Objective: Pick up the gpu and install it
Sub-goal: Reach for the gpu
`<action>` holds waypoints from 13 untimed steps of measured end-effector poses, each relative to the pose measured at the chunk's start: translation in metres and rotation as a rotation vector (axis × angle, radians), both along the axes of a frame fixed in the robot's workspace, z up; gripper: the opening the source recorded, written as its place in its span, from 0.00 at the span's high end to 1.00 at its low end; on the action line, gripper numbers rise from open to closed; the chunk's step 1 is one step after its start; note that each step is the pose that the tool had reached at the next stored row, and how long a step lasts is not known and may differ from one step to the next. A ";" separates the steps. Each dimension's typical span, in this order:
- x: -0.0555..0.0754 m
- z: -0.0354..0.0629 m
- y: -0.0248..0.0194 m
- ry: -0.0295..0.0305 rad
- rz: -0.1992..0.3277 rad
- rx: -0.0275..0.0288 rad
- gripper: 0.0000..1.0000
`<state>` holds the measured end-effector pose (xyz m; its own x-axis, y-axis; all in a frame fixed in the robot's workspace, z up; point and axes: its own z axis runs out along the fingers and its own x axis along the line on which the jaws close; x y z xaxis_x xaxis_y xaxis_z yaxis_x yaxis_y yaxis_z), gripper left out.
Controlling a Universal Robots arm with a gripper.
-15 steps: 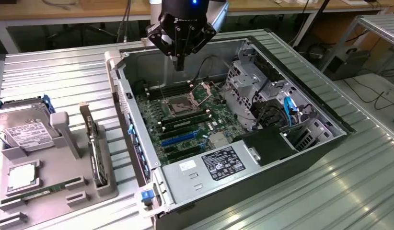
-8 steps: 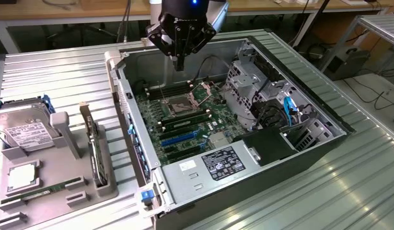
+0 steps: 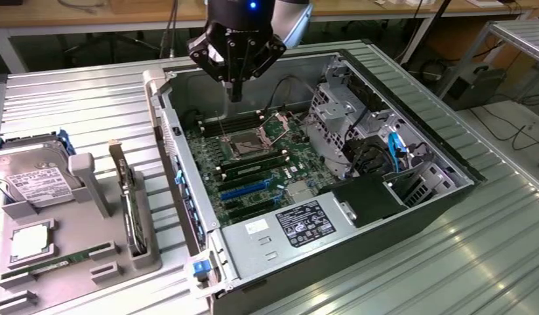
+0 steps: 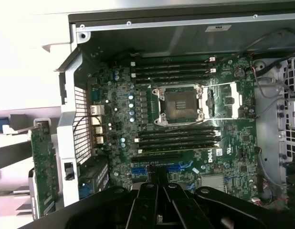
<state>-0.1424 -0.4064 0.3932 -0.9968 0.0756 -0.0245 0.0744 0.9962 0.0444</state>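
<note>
The tool (image 3: 237,96) hangs above the motherboard (image 3: 252,174) in the open computer case (image 3: 431,141), fingers together, holding nothing. The gpu (image 3: 127,197) stands on edge in the grey holder (image 3: 94,252), outside the case at the exterior view's left.

Partly hidden parts
The tool (image 4: 154,177) covers some blue slots (image 4: 182,167); the gpu (image 3: 126,190) has its lower edge hidden in the grey holder (image 3: 145,254).

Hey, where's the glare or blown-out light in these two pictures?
Wrist view: the table beside the case is washed out to white; the motherboard is evenly lit. Exterior view: pale glare streaks the table's ribs at that view's lower right.
</note>
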 end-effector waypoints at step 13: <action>-0.059 -0.0022 -0.0230 -0.0003 0.000 -0.0022 0.89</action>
